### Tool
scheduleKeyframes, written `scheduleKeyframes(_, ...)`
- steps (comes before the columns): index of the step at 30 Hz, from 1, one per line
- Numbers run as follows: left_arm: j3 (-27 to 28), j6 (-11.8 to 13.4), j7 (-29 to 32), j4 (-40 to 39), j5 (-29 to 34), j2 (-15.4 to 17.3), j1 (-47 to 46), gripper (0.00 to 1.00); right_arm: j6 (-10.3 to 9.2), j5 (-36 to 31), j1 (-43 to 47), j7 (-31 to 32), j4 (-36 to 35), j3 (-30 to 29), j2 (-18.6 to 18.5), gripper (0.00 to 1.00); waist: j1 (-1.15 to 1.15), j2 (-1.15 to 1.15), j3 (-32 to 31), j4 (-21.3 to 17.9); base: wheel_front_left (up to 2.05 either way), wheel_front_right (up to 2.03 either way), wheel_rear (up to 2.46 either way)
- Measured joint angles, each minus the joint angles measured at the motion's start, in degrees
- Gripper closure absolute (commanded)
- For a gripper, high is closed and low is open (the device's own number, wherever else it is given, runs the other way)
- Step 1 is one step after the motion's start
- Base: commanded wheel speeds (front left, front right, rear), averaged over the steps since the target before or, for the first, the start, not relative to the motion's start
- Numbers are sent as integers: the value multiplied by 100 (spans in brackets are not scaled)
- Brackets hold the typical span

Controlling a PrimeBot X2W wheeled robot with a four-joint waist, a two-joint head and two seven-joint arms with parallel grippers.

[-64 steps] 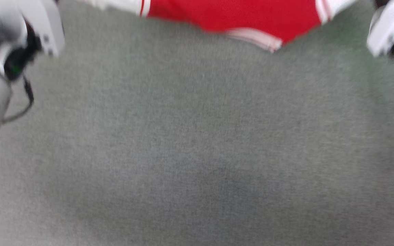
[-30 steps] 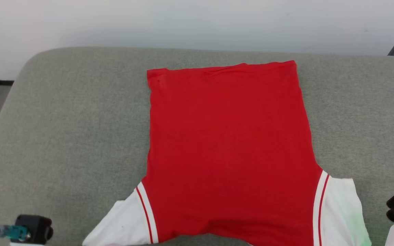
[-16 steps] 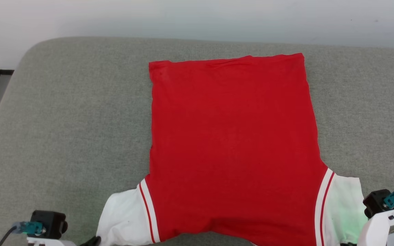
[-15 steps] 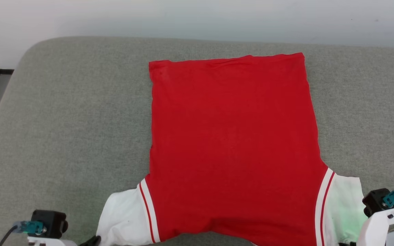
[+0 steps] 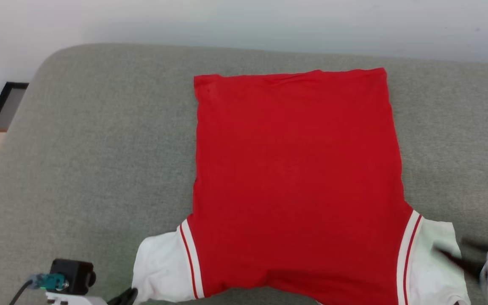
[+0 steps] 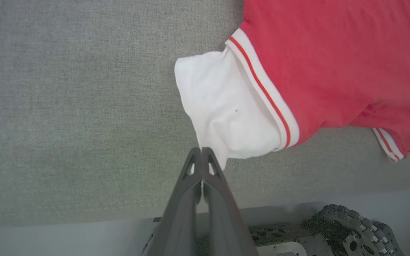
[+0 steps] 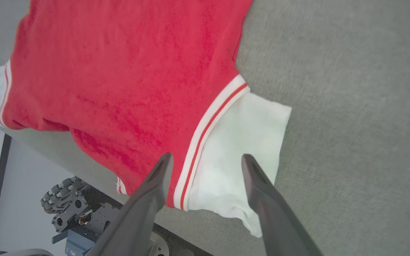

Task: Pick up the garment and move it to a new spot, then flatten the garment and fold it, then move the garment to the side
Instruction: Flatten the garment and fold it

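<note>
Red cloth forms the body of the garment [image 5: 299, 178], which lies spread flat on the grey padded bench [image 5: 100, 148], roughly at its middle. No lettering shows on the upper face. The straight hem is the garment's far edge; the two white sleeves with red-striped trim are at its near corners.

Left gripper [image 6: 201, 153]: the fingers are pressed together. Their tips meet the lower edge of the left sleeve [image 6: 226, 113]. It cannot be told whether cloth is caught between them.

Right gripper [image 7: 206, 156]: the fingers are spread wide and carry nothing. One finger stands over the red body beside the trim, the other over the right sleeve [image 7: 240, 142]. In the head view this gripper appears blurred.
</note>
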Motion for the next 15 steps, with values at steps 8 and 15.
scheduleKeyframes(8, -35, -198, -16, 13, 315, -304, -410, 100, 0, -730, -2155, -1018, 464, -19, -216, 0, 0, 0, 318, 182, 0, 0, 0)
scheduleKeyframes(15, -148, -524, 79, 244, 580, -740, -884, 100, 0, -1277, -3710, -2831, 2632, 761, -653, 0, 0, 0, 704, 472, 0, 0, 0)
